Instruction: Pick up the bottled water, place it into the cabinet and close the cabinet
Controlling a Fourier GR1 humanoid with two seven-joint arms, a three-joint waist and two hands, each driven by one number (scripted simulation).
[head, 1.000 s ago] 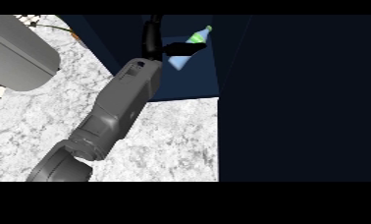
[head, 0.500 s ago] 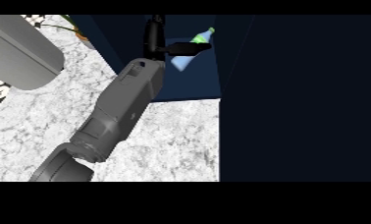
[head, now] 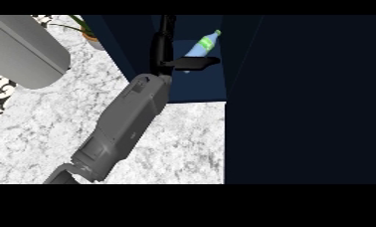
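1. Step in hand, as I read it: drawing the hand back out of the cabinet, with the water bottle (head: pixel 205 46) set down inside. It is already released.
2. The bottle is already within the cabinet opening, tilted, with its green cap up and to the right. Its lower end is hidden behind the hand.
3. The left hand (head: pixel 164 48) is reached deep into the opening, with the forearm stretched diagonally up from the lower left over the marble counter (head: pixel 176 146).
4. Fingers: one black digit (head: pixel 194 62) sticks out to the right across the bottle's lower end. The hand no longer grips the bottle and is moving away from it. The dark hand against the dark interior hides the finer detail.
5. To do it well, leave the bottle lying as it is, since it is already let go. It already rests on the cabinet floor.
6. Pull the hand out along the forearm's line so it doesn't clip the bottle.
7. The door (head: pixel 294 96) stands open just right of the opening. It needs a clear swing, so get the arm fully out first.
8. The right hand is not visible. A grey rounded shape (head: pixel 29 47) at upper left is a fixed object, not that forearm.
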